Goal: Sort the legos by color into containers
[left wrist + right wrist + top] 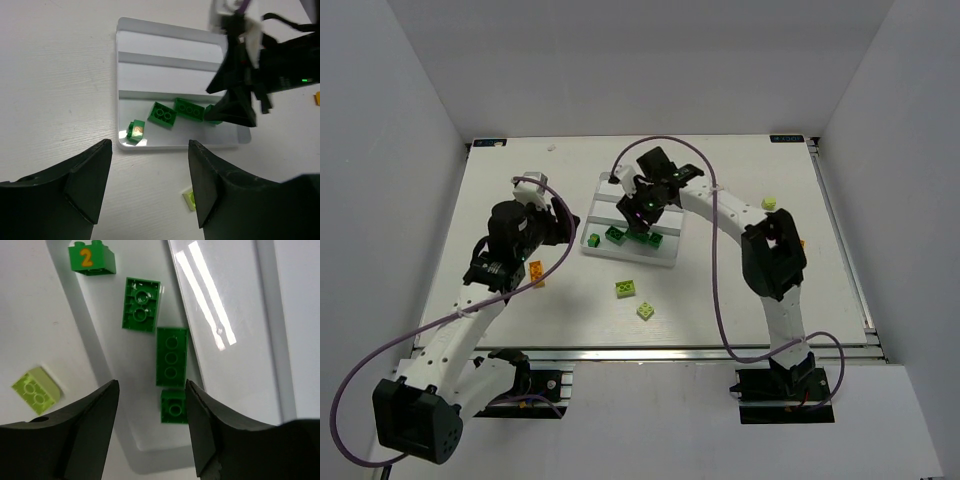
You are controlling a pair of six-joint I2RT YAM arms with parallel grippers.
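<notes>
The white three-compartment tray (620, 192) holds several dark green legos in its near compartment: one marked "2" (91, 258), a studs-down one (141, 304), a long one (171, 356) and a small one (174, 406). My right gripper (152, 387) is open and empty just above the small one; it also shows in the top view (642, 225). My left gripper (150, 150) is open and empty over the table just left of and in front of the tray (170, 50). Two pale yellow-green legos (625, 289) (646, 311) lie in front of the tray. An orange lego (536, 273) lies under the left arm.
Another pale yellow-green lego (769, 202) lies right of the right arm, with a bit of orange (801, 243) beside the arm's elbow. The tray's middle and far compartments show no legos. White walls enclose the table.
</notes>
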